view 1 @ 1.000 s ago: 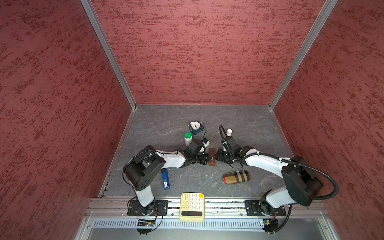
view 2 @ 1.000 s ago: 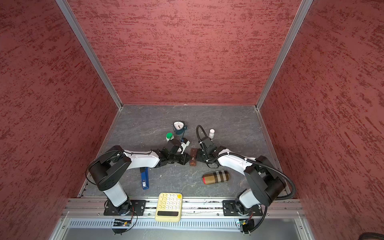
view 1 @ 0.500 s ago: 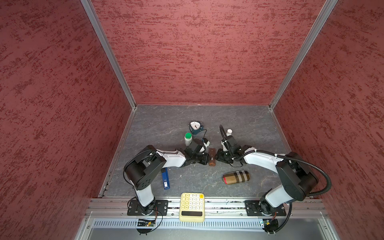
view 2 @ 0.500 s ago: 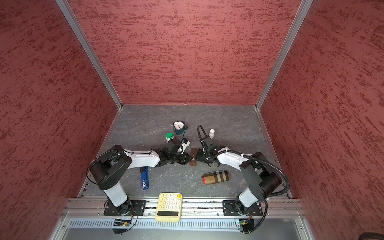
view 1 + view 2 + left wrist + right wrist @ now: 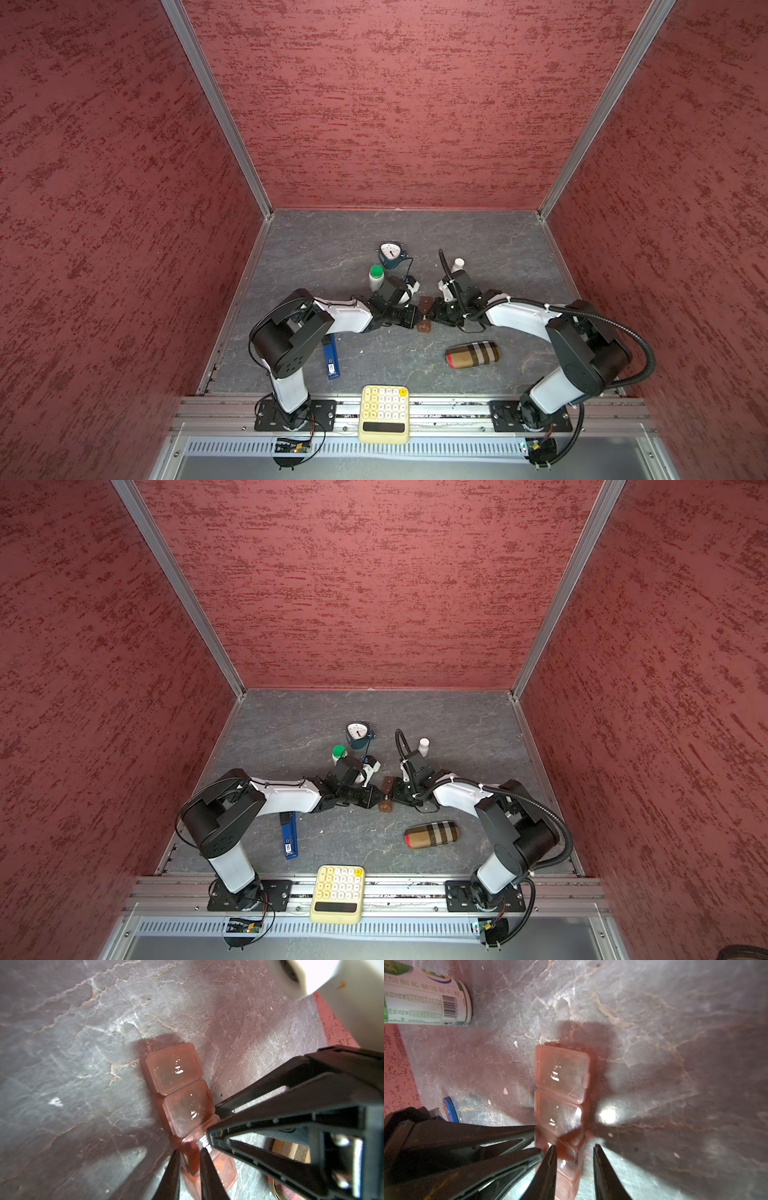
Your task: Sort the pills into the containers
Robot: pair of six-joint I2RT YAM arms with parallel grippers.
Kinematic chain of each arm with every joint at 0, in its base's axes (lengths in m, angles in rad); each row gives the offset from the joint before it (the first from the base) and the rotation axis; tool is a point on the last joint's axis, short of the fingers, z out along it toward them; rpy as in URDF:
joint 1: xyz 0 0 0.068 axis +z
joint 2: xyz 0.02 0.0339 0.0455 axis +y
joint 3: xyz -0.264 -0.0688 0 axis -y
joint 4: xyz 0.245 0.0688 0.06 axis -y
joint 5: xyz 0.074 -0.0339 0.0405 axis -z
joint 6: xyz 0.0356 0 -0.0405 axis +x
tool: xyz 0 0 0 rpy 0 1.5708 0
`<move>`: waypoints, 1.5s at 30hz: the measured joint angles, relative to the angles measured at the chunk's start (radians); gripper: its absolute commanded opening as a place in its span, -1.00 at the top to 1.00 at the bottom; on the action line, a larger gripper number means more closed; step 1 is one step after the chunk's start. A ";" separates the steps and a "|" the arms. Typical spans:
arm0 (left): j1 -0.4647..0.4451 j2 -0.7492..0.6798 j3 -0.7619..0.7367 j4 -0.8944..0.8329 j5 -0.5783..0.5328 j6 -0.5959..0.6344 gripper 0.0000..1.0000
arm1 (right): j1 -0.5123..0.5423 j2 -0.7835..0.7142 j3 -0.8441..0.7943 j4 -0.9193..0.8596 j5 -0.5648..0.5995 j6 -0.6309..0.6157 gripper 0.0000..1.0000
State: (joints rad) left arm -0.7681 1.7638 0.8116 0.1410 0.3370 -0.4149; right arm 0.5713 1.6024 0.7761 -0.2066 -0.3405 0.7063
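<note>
Left fingers (image 5: 171, 1178) clamp the containers (image 5: 172, 1068); right fingers (image 5: 547, 1172), apart, straddle a lid edge (image 5: 571, 1153) between them, probably best pried gently, strip held flat.

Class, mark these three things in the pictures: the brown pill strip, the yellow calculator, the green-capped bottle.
pill strip (image 5: 558, 1109), right wrist view, a middle compartment's lid.
calculator (image 5: 384, 405), in a top view, its keypad.
green-capped bottle (image 5: 376, 273), in a top view, its cap.
</note>
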 measured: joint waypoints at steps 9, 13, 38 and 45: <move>0.001 0.003 0.000 0.000 0.004 -0.008 0.63 | -0.004 0.013 0.000 0.023 -0.039 0.000 0.52; 0.002 0.005 0.000 0.002 0.006 -0.017 0.64 | -0.010 0.014 0.000 0.023 -0.053 0.000 0.55; 0.003 0.011 -0.006 0.039 -0.002 -0.077 0.69 | -0.021 0.008 0.012 -0.013 -0.050 -0.024 0.59; -0.002 -0.031 -0.008 -0.014 -0.017 -0.028 0.47 | -0.007 -0.072 0.103 -0.201 0.092 -0.062 0.49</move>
State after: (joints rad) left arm -0.7704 1.7332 0.8036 0.1272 0.3202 -0.4427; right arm 0.5644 1.5307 0.8795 -0.4076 -0.2485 0.6445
